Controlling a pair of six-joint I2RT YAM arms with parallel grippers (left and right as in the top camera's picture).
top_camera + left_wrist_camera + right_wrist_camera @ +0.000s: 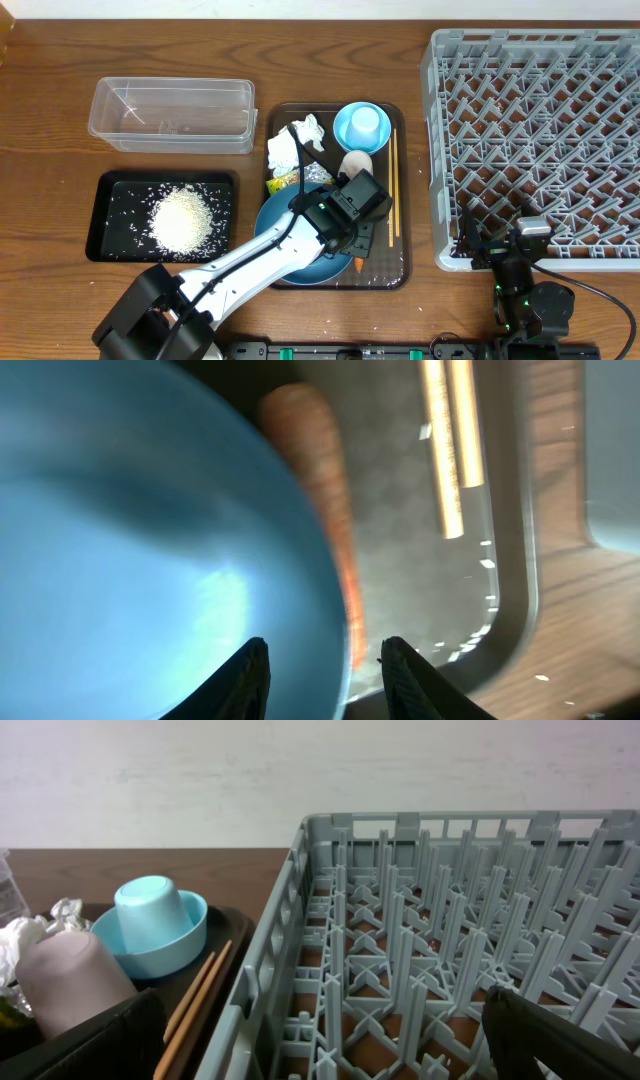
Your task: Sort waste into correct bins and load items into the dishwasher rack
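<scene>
My left gripper [356, 246] [325, 672] hangs low over the right rim of the dark-blue dish [296, 243] [140, 540], jaws apart, one finger over the dish and one over the brown tray. The orange carrot [358, 266] [322, 490] lies just outside that rim, ahead of the fingers. Chopsticks [392, 186] [451, 450] [196, 1008] lie along the tray's right side. The light-blue bowl [361, 126] [172, 942], white cup [355, 163] [68, 982], tissues [297, 141] and wrapper [284, 182] sit on the tray. My right gripper [497, 241] [325, 1055] stands wide open at the dishwasher rack's [540, 140] [430, 930] near-left corner.
A clear tub [172, 112] stands at the back left. In front of it a black tray [110, 235] holds a heap of rice [181, 220]. The brown serving tray [400, 275] lies between these and the rack. An upturned light-blue cup [148, 906] sits in the bowl.
</scene>
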